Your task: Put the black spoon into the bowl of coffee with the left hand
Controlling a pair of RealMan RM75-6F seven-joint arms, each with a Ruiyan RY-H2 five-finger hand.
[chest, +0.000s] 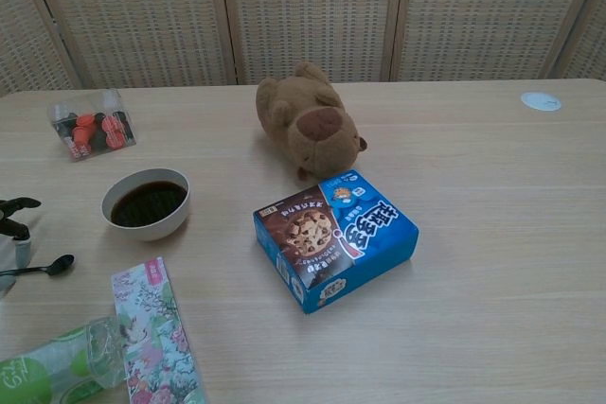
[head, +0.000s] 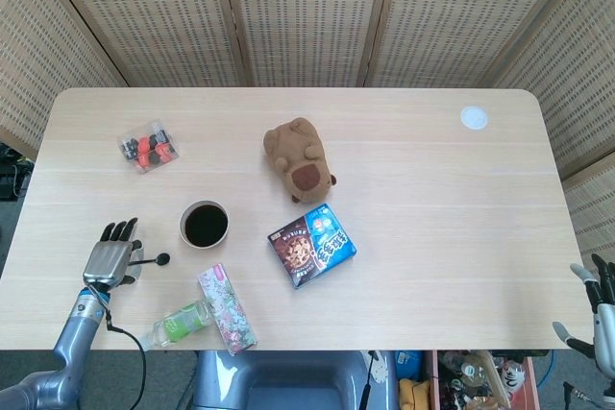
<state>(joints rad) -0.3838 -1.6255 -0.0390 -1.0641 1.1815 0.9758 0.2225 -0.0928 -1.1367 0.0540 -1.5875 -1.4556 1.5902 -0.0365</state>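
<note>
We see a pale wooden table [head: 413,189] before woven screens [head: 307,16]. Our left hand [head: 108,258] lies flat, fingers spread, over the black spoon [chest: 43,268] handle, left of the bowl of coffee [head: 204,225]. Our right hand [head: 602,309] hangs empty off-table, fingers apart.

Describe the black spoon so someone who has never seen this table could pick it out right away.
Start at the white bowl of coffee near the table's front left. Just left of it, and nearer the front edge, lies the black spoon, its handle running under the left hand. It is the only thin, all-black item there, unlike the flowery packet and green bottle nearby.
</note>
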